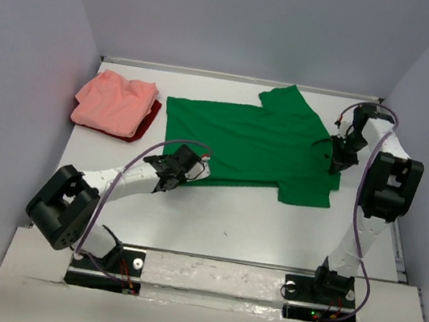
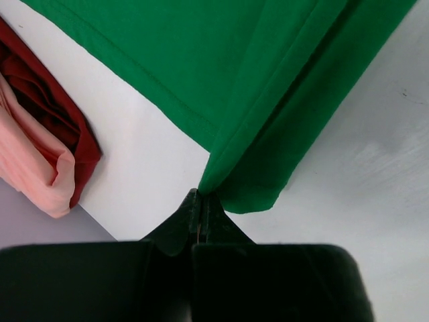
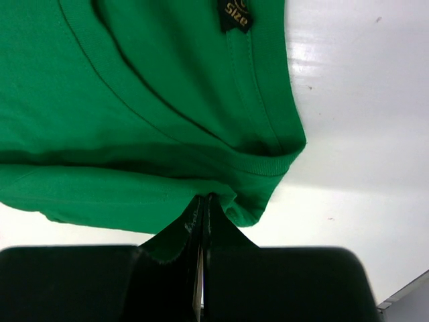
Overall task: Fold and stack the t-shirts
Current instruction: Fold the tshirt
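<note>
The table (image 1: 229, 221) is white, and the green shirt (image 1: 241, 145) lies spread across its middle, hem towards the left and collar towards the right. One sleeve points to the far wall and the other to the near edge. Left of the green shirt's hem, near it but not touching, sits the pink shirt (image 1: 113, 102), folded into a soft bundle. The red cloth (image 1: 149, 122) lies beneath the pink shirt and shows along the side facing the green shirt (the left wrist view shows a strip of bare table between red and green). At the near-left corner of the green shirt, the left gripper (image 1: 197, 168) is clenched on the cloth. In its wrist view the closed fingertips (image 2: 201, 198) pinch the green shirt (image 2: 234, 67) where the hem doubles over into a small fold, with the pink shirt (image 2: 27, 168) and red cloth (image 2: 53, 114) off to one side. At the collar end of the green shirt, the right gripper (image 1: 336, 157) is likewise clamped shut on the fabric. Its wrist view shows the tips (image 3: 202, 201) biting a bunched edge of the green shirt (image 3: 134, 100) just beside the collar band. Inside the collar sits a small black label (image 3: 234, 13) reading "size".
</note>
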{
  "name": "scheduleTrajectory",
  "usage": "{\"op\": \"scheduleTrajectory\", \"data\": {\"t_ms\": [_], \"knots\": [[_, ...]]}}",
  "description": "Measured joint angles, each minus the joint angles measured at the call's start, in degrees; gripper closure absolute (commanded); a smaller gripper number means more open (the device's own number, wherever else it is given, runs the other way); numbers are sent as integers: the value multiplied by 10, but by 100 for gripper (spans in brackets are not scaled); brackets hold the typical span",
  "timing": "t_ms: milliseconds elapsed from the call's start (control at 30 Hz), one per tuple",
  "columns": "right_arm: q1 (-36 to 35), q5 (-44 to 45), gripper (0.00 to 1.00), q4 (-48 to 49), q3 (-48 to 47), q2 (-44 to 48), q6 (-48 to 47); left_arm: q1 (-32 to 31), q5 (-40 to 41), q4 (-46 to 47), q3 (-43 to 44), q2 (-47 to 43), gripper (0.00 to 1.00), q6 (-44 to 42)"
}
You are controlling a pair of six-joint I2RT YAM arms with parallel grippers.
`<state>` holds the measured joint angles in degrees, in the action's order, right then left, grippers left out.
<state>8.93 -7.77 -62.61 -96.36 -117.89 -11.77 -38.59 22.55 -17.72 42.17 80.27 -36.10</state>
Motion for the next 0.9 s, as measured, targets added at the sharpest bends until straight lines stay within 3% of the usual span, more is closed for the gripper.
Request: {"op": "scheduleTrajectory", "data": {"t_ms": [900], "knots": [[-8, 3, 100, -5, -49, -68, 0, 46, -5, 48, 30, 92, 100, -29]]}}
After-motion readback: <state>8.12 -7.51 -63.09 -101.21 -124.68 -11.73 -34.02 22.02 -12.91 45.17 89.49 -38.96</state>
